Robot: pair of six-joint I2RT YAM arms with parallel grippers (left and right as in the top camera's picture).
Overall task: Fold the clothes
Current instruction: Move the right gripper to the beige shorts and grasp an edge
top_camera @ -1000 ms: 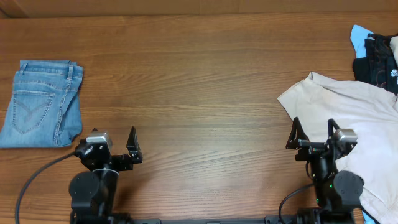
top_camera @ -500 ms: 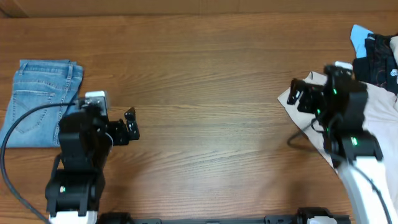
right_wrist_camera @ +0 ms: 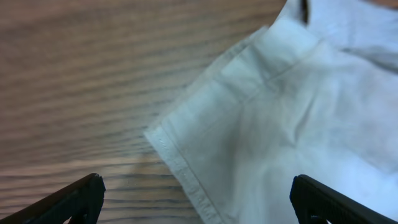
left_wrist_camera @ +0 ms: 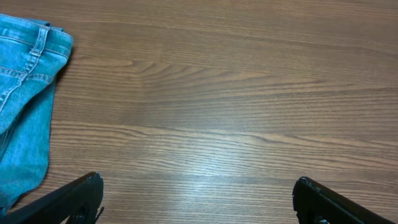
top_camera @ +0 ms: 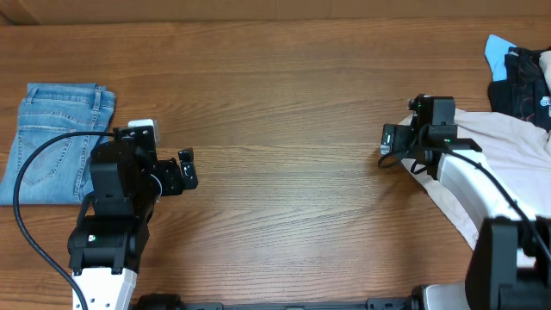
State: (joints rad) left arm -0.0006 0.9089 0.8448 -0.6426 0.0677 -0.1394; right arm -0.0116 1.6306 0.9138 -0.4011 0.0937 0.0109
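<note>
Denim jeans (top_camera: 56,142), folded, lie flat at the far left of the counter (top_camera: 293,103), well apart from the beige shorts (top_camera: 508,129) and on the opposite side of the work area. In the left wrist view only one blue edge of the jeans (left_wrist_camera: 25,93) shows, at the left border.

Left gripper (top_camera: 189,169) stands just right of the jeans and far to the left of the shorts. It points down and toward the back of the counter across bare wood. Its jaws are spread wide in the left wrist view (left_wrist_camera: 199,196), with nothing but wood grain between them: released, holding nothing. A black cable (top_camera: 34,172) loops from this arm over the jeans.

Right gripper (top_camera: 386,145) sits at the leftmost edge of the shorts. In the right wrist view (right_wrist_camera: 198,190) the jaws are parted wide, and a hemmed corner of the shorts (right_wrist_camera: 298,124) lies beneath the gap between them. No fabric is pinched. Whether the fingertips touch the cloth or the counter cannot be told.

Shorts lie unfolded and rumpled at the right side of the counter, running off its right edge, with the right arm lying across them. A stitched hem and soft creases are visible. The waistband is not clearly made out.

Dark patterned garments (top_camera: 521,82) with a sky-blue piece (top_camera: 498,50) lie just behind the shorts at the far right corner, touching or overlapping their upper edge.
</note>
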